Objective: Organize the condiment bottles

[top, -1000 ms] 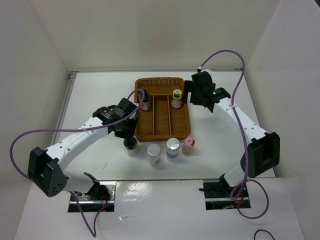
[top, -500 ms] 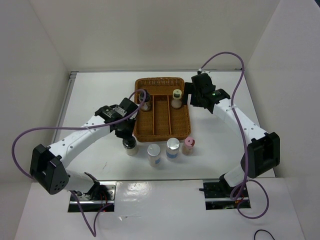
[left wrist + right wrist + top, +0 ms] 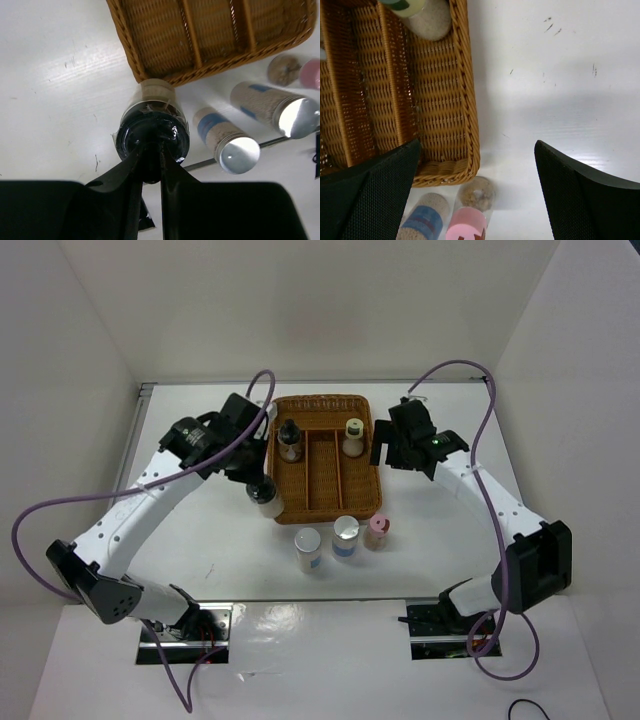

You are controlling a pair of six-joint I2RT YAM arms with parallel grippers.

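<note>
Clamps left gripper (image 3: 151,165) shut on the cap of black-lid jar (image 3: 150,125), both fingers (image 3: 125,175) pinched tight against the lid. Holds that jar just beside the near left corner of wicker tray (image 3: 325,402), outside the rim; raised well off the table.

Second black-lid jar (image 3: 289,440): inside the tray, far end of the left compartment. Pale-yellow-lid jar (image 3: 353,437): inside the tray, far end of the right compartment, also visible at the top of the right wrist view.

Three more on the table in a row just in front of the tray's near edge, close together: white-lid jar (image 3: 308,548) on the left, silver-lid jar (image 3: 345,536) with blue label in the middle, pink-lid jar (image 3: 377,531) on the right.

Right gripper (image 3: 475,185): spread wide, gripping nothing, hovering by the tray's right rim about midway along it, with the pink-lid jar just below in its own view. Well apart from the left gripper, tray between them.
</note>
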